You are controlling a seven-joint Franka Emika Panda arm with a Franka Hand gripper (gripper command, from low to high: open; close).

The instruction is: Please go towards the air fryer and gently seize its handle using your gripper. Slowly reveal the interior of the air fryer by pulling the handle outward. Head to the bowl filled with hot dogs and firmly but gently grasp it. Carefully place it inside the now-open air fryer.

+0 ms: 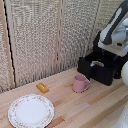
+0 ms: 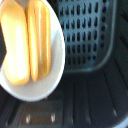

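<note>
While the exterior view shows the arm hanging over the air fryer (image 1: pixel 100 69) at the right edge of the frame, its drawer pulled open and something pale inside, the wrist view fills in the rest: the bowl (image 2: pixel 47 82) with two hot dogs (image 2: pixel 27 40) sits in the slotted black basket (image 2: pixel 87 35). The gripper's fingers are open. A pink mug (image 1: pixel 79 83), a floral plate (image 1: pixel 31 110) and one stray sausage piece (image 1: pixel 42 88) lie on the table (image 1: pixel 95 107).

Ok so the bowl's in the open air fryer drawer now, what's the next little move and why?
Probably move the open gripper clear of the bowl. In the wrist view it sits tilted in the air fryer drawer's perforated basket, with the hot dogs leaning in it. The exterior view shows the arm over the open drawer. The gripper itself isn't visible in the wrist view, so go slowly.
</note>
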